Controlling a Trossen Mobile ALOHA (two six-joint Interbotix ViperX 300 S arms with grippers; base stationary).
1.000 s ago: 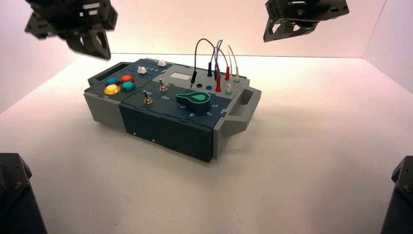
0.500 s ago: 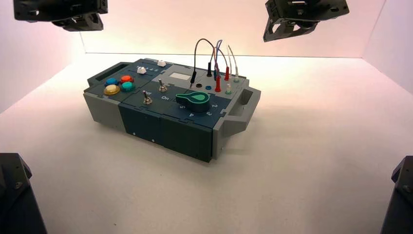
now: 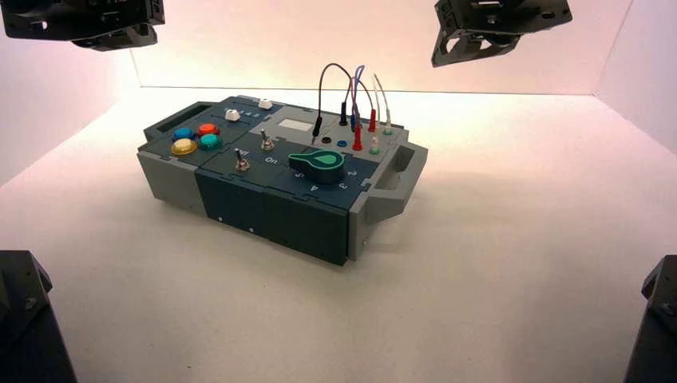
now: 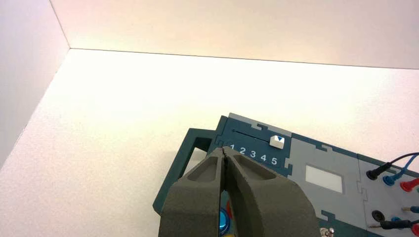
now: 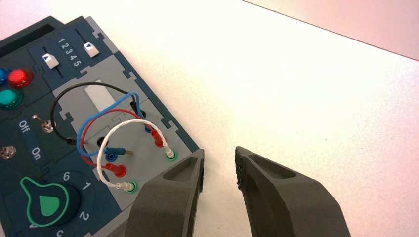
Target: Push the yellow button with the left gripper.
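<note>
1. Black, my left tool (image 4: 225,160) hangs high above the box's (image 3: 239,203) left end, fingers pressed together, holding nothing.
2. Four buttons sit at that end; the yellow button (image 3: 183,147) is nearest the front, untouched.
3. Two toggle switches (image 3: 240,163), one green knob (image 3: 319,162).
4. My right tool (image 5: 219,170) hangs to the right of the wires (image 5: 116,129), fingers apart.
</note>
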